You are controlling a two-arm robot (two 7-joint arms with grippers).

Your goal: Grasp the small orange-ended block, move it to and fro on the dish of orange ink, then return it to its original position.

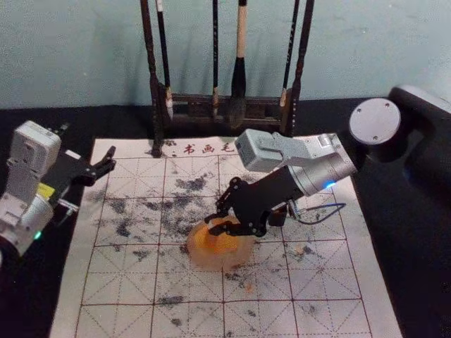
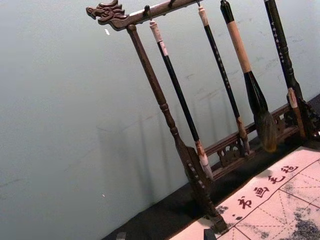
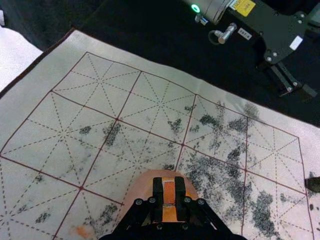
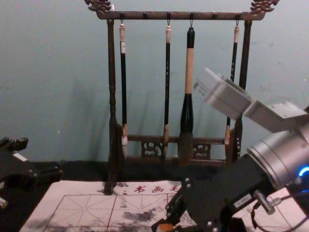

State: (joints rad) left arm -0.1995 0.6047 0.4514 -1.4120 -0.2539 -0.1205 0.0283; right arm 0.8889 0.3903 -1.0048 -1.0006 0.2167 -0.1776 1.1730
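My right gripper [image 1: 217, 224] is over the dish of orange ink [image 1: 229, 262], on the marked mat. In the right wrist view, the right gripper [image 3: 169, 194] is shut on the small orange-ended block [image 3: 169, 191], with the dish [image 3: 142, 186] directly beyond and around it. The chest view shows the block's orange end [image 4: 166, 226] low at the fingers. Whether the block touches the ink cannot be told. Off the mat's left side, my left gripper [image 1: 107, 163] is idle and open; its tips show at the bottom edge of the left wrist view.
A wooden rack [image 4: 181, 16] hung with several brushes stands at the back, beyond the gridded mat [image 1: 120, 282]. A small dark object [image 1: 277, 215] sits just right of the right gripper. Black cloth [image 1: 423, 246] borders the mat.
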